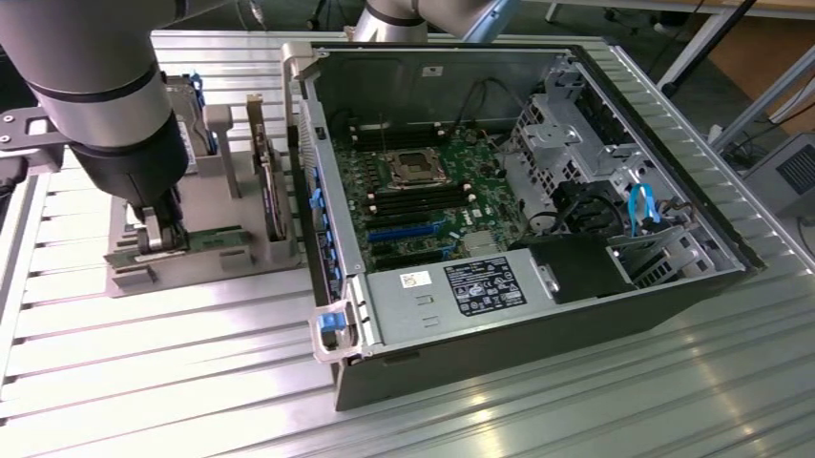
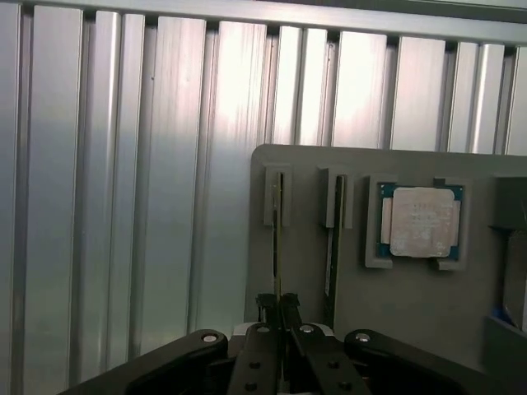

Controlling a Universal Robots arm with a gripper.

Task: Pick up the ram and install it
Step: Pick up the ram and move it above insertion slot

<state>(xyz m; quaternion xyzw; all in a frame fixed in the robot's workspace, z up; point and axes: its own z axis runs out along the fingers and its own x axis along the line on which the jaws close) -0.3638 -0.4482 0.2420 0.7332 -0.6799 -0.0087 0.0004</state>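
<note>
We're pinching the ram right in our gripper, stick on edge in the tray, length running straight ahead.

holder on table | computer case to the exterior view's right | ram in holder

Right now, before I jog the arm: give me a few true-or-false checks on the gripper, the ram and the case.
1. The gripper is shut on the ram, which stands on edge in the grey holder. True.
2. The computer case is open, its motherboard showing. True.
3. The ram is seated on the motherboard. False: it stands in the holder, outside the case.
4. The holder has no processor chip. False: a square processor chip lies in it.
</note>
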